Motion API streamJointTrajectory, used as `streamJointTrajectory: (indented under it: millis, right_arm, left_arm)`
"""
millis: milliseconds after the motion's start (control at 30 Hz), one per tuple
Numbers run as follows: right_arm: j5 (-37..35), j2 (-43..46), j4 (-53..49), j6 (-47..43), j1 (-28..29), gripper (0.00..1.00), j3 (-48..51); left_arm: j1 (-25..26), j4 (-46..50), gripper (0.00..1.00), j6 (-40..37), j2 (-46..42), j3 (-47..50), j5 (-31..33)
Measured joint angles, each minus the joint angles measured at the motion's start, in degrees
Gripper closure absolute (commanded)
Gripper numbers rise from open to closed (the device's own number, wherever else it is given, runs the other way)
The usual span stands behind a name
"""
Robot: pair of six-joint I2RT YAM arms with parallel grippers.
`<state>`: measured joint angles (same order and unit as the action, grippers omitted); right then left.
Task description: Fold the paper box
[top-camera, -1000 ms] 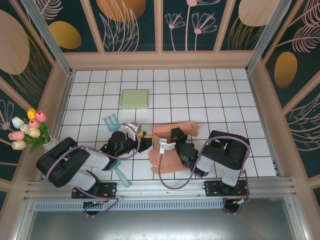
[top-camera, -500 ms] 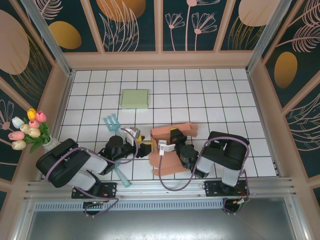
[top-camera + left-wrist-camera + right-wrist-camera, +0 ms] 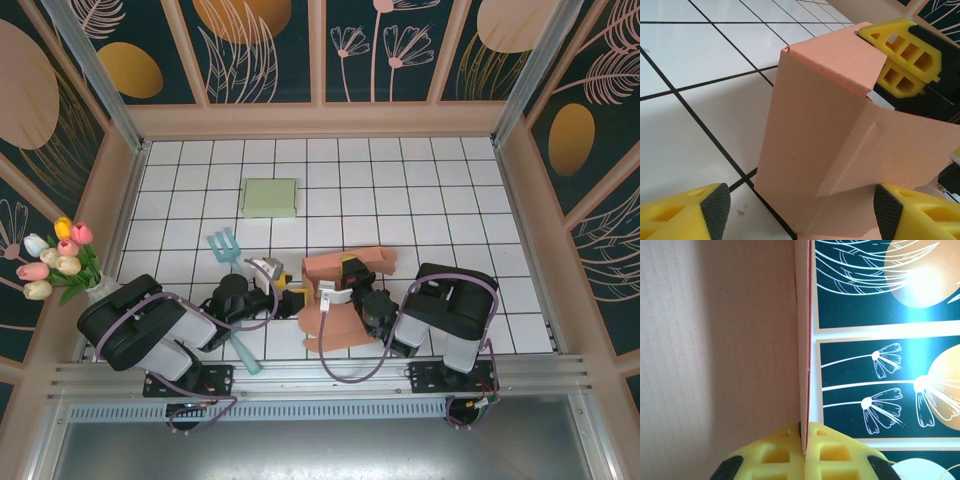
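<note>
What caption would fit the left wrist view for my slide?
Open left tool facing the standing salmon paper box, with the right tool pinching its far flap.

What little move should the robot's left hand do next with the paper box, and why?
Probably ease the left gripper forward and close it on the box. Its jaws are open, with the box's upright corner right ahead between them, untouched. The right gripper is shut on a box wall's edge, so the box looks steadied.
</note>
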<state>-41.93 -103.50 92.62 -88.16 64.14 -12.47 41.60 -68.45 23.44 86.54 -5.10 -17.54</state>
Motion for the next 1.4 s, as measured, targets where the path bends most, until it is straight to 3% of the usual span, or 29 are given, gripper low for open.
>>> streamJointTrajectory:
  millis: [1000, 1400]
  right_arm:
    - [-0.72, -1.55, 0.17, -0.04, 0.63, 1.00, 0.59]
    - [-0.15, 0.42, 0.00, -0.02, -2.84, 1.00, -3.52]
  left_arm:
    - [1.60, -0.26, 0.20, 0.63, 1.09, -1.25, 3.21]
    - [1.86, 8.17, 0.17, -2.54, -0.22, -8.76, 12.52]
